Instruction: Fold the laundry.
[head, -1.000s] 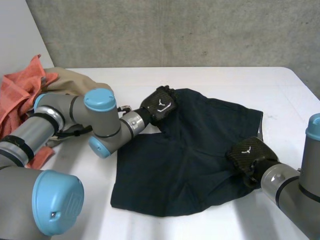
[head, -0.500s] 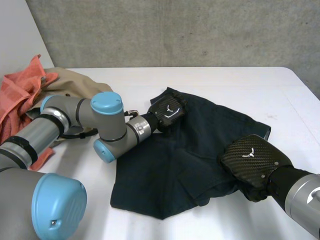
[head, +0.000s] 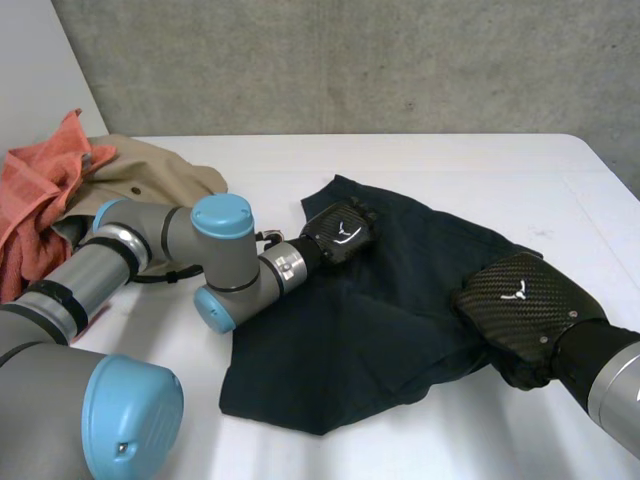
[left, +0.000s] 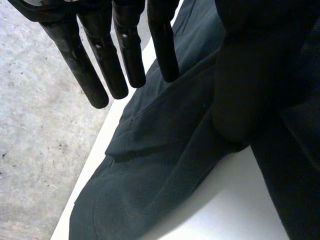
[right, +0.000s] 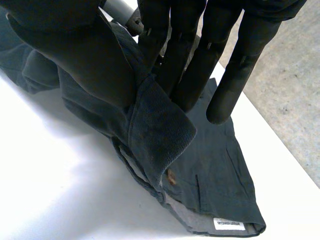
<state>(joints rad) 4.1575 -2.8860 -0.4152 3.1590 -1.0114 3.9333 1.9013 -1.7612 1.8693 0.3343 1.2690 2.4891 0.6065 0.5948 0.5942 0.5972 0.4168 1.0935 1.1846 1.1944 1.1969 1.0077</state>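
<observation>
Dark navy shorts (head: 380, 330) lie spread on the white table (head: 450, 160). My left hand (head: 340, 232) is over their far left part, near the edge. In the left wrist view its fingers (left: 127, 55) hang straight above the shorts (left: 165, 150), apart from the thumb, with no cloth between them. My right hand (head: 525, 305) is at the shorts' right edge, raised off the table. In the right wrist view a folded hem of the shorts (right: 160, 135) is pinched between its thumb (right: 85, 55) and fingers, and the cloth hangs down from the grip.
An orange cloth (head: 35, 190) and a beige garment (head: 150, 165) are piled at the table's far left, behind my left arm. A grey wall stands behind the table. Bare table lies to the far right and along the front.
My right hand has risen with the shorts' right edge in it. My left hand has slid nearer and to the right over the shorts, its fingers closing a little.
</observation>
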